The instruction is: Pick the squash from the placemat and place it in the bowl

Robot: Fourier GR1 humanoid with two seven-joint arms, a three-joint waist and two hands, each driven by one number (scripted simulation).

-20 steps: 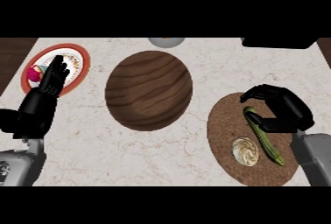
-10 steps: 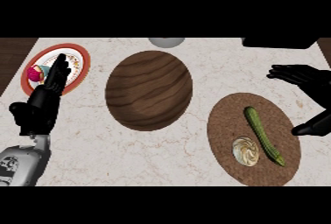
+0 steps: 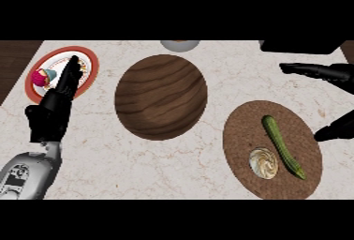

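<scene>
The squash (image 3: 282, 146) is long and green and lies on the round brown placemat (image 3: 242, 131) at the right. The large wooden bowl (image 3: 160, 96) stands in the middle with nothing in it. My right hand (image 3: 328, 71) shows at the right edge, open, its fingers above the placemat's far side and its thumb (image 3: 335, 131) beside the mat's right rim, not touching the squash. At the left my left hand (image 3: 59, 101) is open, fingers straight, resting over a red-rimmed plate (image 3: 91, 70).
A round cream-coloured item (image 3: 262, 162) shares the placemat, just left of the squash. The red-rimmed plate carries a pink item (image 3: 41, 77). A grey round thing (image 3: 180, 44) and a black object (image 3: 297, 46) sit at the counter's far edge.
My right hand has lifted off the placemat and drawn back to the right edge with its fingers spread; the squash still lies on the mat. The left hand edged slightly up.
</scene>
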